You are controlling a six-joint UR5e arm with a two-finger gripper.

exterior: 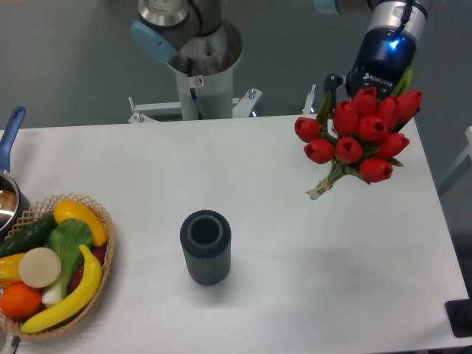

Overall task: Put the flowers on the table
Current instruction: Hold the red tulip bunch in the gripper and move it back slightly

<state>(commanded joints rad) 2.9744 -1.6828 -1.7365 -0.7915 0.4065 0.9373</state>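
Just below the black two-finger gripper [366, 87], the bunch of red tulips with green stems [359, 136] is held aloft over the smooth white matte table [295, 243]; fingers are hidden, so the grip cannot be told.

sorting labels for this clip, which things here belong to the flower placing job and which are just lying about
Belongs to the job:
flowers, at the gripper
table

Just lying about:
dark ribbed cup
basket of fruit and vegetables
pan with blue handle
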